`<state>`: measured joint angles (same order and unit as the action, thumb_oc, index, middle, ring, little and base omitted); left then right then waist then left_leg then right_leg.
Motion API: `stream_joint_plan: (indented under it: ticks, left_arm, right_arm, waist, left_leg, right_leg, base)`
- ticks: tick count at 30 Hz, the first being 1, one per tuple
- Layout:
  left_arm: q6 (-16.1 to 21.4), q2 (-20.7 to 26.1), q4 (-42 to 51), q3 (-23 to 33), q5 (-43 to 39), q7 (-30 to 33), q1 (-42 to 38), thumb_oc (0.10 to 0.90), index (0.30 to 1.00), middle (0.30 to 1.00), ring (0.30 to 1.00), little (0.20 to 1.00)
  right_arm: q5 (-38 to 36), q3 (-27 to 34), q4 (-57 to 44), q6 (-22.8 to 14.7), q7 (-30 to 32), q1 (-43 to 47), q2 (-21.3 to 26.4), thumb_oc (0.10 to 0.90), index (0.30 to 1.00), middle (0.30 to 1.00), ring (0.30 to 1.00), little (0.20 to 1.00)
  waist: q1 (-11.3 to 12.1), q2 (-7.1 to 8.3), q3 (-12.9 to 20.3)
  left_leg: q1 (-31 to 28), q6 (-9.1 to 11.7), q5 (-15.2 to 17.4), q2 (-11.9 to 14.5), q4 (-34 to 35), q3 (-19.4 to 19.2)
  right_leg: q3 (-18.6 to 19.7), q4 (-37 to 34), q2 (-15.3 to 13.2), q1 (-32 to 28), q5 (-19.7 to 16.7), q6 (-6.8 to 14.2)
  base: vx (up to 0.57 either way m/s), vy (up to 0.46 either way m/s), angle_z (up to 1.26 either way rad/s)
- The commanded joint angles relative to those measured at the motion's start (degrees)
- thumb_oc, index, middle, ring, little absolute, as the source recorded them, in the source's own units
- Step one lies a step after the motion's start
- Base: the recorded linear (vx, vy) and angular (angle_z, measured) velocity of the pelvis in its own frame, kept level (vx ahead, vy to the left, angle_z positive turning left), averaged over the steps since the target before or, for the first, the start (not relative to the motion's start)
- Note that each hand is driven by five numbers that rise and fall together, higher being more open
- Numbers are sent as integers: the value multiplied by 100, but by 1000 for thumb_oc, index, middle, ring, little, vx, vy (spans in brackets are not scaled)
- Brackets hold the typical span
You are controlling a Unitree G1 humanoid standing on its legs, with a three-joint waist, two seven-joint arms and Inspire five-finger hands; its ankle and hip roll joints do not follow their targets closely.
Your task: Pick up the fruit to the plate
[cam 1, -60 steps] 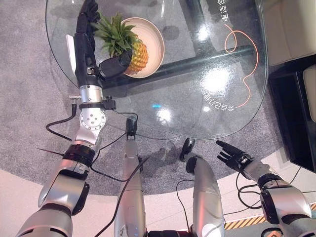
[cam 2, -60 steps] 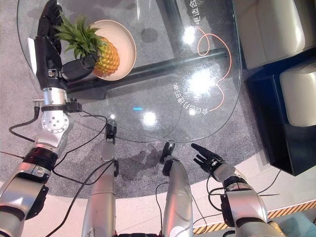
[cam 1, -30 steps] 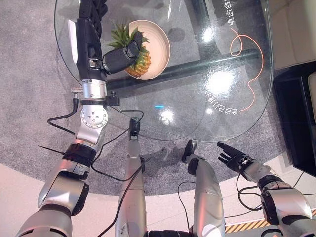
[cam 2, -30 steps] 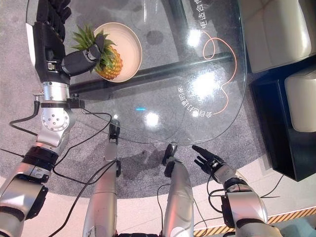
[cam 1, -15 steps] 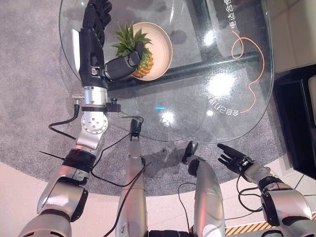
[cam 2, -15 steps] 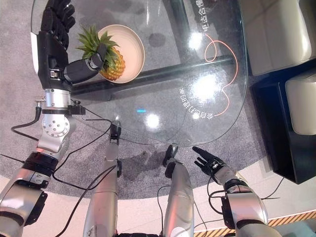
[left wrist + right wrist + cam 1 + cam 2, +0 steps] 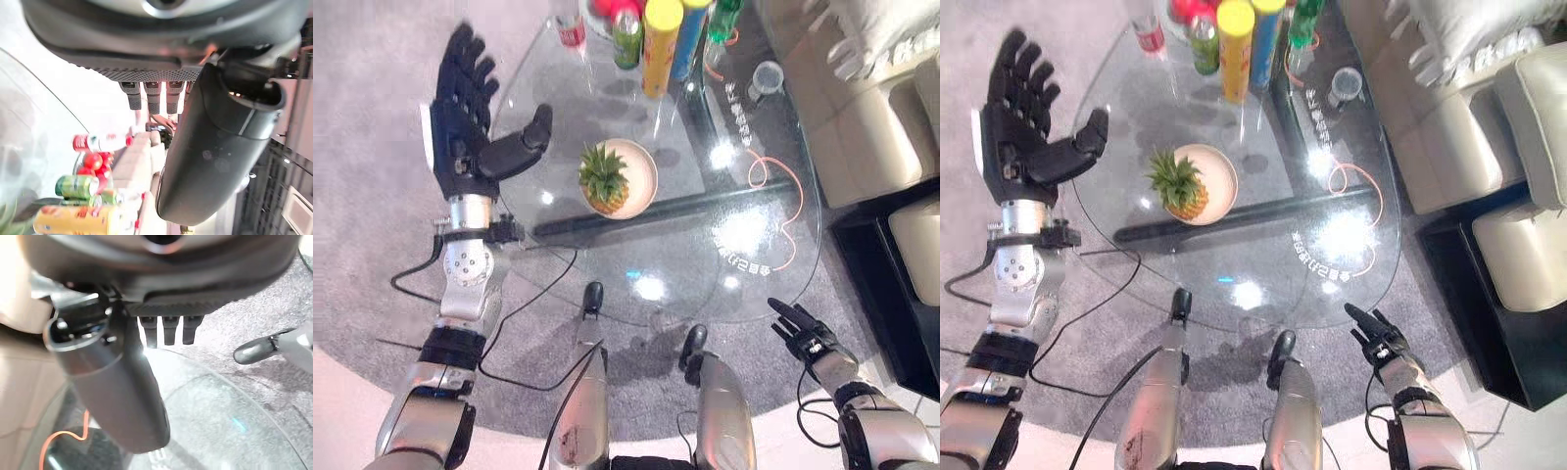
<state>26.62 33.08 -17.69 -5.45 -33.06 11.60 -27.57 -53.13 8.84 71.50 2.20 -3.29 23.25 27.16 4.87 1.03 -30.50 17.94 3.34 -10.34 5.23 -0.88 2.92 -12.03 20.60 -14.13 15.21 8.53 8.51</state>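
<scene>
Pineapple (image 7: 605, 182) stands upright on the round cream plate (image 7: 643, 164), spiky green crown up, on the clear glass bench (image 7: 636, 255). Left hand (image 7: 470, 127) is raised beside the bench's left edge, apart from the fruit, fingers straight and spread, thumb out, holding nothing. Right hand (image 7: 1378, 345) hangs low off the near right rim, fingers extended, empty. Left wrist view adds red fruit (image 7: 93, 164) and a green can (image 7: 76, 186) standing beside the yellow tube (image 7: 660, 29). Right wrist view shows grey carpet (image 7: 244, 328) under the glass.
</scene>
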Motion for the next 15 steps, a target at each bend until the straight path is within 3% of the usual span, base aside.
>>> stream_joint_plan:
  ticks: [1,8,15]
  left_arm:
    - [195,21,-134,629,-160,-174,-322,800,900,900,900,900]
    - [-316,-140,-1311,792,326,-377,667,800,900,900,900,900]
    - [-620,-536,-3250,733,1142,-710,1669,800,900,900,900,900]
  right_arm:
    - [564,204,-18,-399,64,-528,202,800,900,900,900,900]
    - [1833,251,-52,-487,272,-1304,-64,800,900,900,900,900]
    - [2769,115,203,-124,339,-1873,-383,800,900,900,900,900]
  waist:
    - [-21,133,667]
    - [-120,29,1419]
    - [-192,-26,2149]
  left_leg:
    - [-446,118,878,43,-329,-401]
    - [-1177,159,710,139,242,-432]
    - [-1795,200,670,243,558,-521]
  right_leg:
    - [168,-1535,-97,-401,-1181,68]
    - [132,-2005,-47,-1089,-1285,92]
    - [102,-2260,54,-1677,-1279,67]
  base:
    - [217,39,-3]
    - [182,22,-1]
    - [200,11,2]
